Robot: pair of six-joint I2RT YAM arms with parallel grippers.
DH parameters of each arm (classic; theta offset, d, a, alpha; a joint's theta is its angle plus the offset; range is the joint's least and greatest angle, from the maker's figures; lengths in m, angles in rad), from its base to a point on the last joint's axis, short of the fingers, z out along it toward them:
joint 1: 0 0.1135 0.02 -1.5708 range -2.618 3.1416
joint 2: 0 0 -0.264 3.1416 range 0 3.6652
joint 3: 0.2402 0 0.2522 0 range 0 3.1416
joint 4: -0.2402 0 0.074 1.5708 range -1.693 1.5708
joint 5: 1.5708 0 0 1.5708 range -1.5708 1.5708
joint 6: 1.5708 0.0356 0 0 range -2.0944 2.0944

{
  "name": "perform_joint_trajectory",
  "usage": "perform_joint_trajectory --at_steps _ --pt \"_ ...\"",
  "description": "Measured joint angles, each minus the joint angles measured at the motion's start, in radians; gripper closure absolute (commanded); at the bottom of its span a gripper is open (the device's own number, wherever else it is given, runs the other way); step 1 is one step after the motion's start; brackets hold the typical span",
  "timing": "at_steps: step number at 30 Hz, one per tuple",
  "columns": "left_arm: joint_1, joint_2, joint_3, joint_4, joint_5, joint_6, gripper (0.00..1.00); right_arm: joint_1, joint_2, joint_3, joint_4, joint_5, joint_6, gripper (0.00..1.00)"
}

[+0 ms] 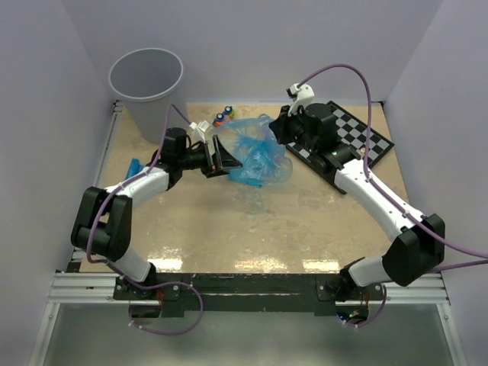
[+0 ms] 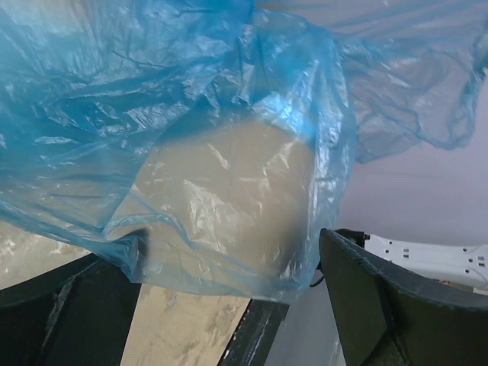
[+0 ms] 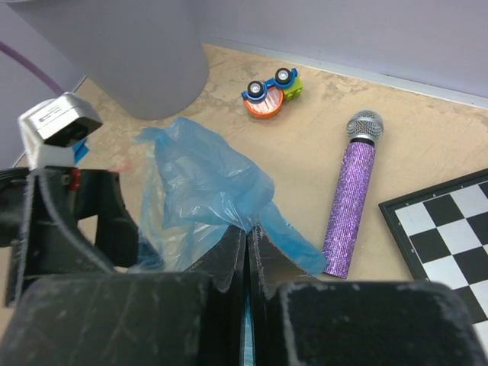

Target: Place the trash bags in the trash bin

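Left claw (image 1: 223, 157) is spread wide with nothing pinched. Its wrist cam just shows blue film draped across the gap between the two fingers. The bin (image 1: 149, 118) is behind it and off to its left, upright in the far left corner with its mouth up. There's also a small blue scrap (image 1: 134, 166) on the table (image 1: 229, 229) just beside that arm's forearm. Probably another bag, but it's too small to be sure.

Moving right, the trash bag (image 1: 259, 152) is one big floppy sheet strung between the two claws, right in front of the left one's open jaws. Its long spread runs side to side from claw to claw, and the loose end hangs down between them. Can't tell if the bottom is touching the table.

Further right, the right claw (image 3: 248, 240) is clamped shut on the bag's right-hand edge, with film poking out between the fingertips.

My take: the bin is well away from the bag, to the left and back, and the left arm is clearly the closer one. So this looks like a handoff about to happen. The left needs to close on the film before the right lets go.
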State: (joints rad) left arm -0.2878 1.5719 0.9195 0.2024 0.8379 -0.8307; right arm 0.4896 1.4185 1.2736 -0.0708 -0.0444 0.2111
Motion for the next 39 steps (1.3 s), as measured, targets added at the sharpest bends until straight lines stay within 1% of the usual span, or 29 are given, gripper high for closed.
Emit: perform_joint_trajectory --at_steps 3,5,6,7,8,9,12,17,20,25,30,32,34,35,39 --pt "-0.001 0.072 0.041 0.016 -0.024 -0.021 0.31 0.000 0.002 0.000 0.000 -0.004 0.006 1.00" --pt "0.000 0.104 0.072 0.021 -0.037 -0.023 0.49 0.000 0.002 0.000 0.003 -0.007 0.006 1.00" --pt "0.000 0.113 0.089 0.019 -0.045 -0.021 0.61 0.000 0.002 -0.002 0.003 -0.007 0.006 1.00" --pt "0.002 0.115 0.102 0.015 -0.054 -0.015 0.78 0.000 0.001 -0.004 0.004 -0.007 0.006 1.00" --pt "0.005 0.115 0.115 0.012 -0.061 -0.008 0.91 -0.002 -0.001 -0.008 0.003 -0.007 0.005 1.00" --pt "0.008 0.113 0.127 0.005 -0.065 0.007 1.00 -0.005 -0.004 -0.011 0.003 -0.006 0.005 1.00" --pt "0.033 0.097 0.151 -0.051 -0.101 0.073 1.00 -0.032 -0.016 -0.018 0.002 -0.005 -0.006 1.00" --pt "0.119 0.012 0.152 -0.202 -0.120 0.197 1.00 -0.106 -0.053 -0.024 0.003 0.012 -0.041 1.00" --pt "0.157 -0.026 0.181 -0.305 -0.122 0.278 1.00 -0.139 -0.096 -0.043 0.002 0.027 -0.055 1.00" --pt "0.161 -0.068 0.243 -0.441 -0.148 0.426 1.00 -0.155 -0.157 -0.090 -0.005 0.023 -0.076 1.00" --pt "0.162 -0.128 0.297 -0.499 -0.243 0.545 1.00 -0.155 -0.202 -0.150 -0.024 0.022 -0.109 1.00" --pt "0.163 -0.154 0.303 -0.491 -0.263 0.571 1.00 -0.155 -0.219 -0.176 -0.032 0.001 -0.120 0.85" --pt "0.163 -0.183 0.303 -0.475 -0.265 0.586 1.00 -0.156 -0.230 -0.192 -0.045 -0.045 -0.140 0.58" --pt "0.163 -0.194 0.303 -0.460 -0.261 0.587 1.00 -0.156 -0.231 -0.196 -0.048 -0.068 -0.144 0.49" --pt "0.163 -0.211 0.302 -0.406 -0.212 0.579 1.00 -0.156 -0.233 -0.197 -0.074 -0.199 -0.214 0.27"
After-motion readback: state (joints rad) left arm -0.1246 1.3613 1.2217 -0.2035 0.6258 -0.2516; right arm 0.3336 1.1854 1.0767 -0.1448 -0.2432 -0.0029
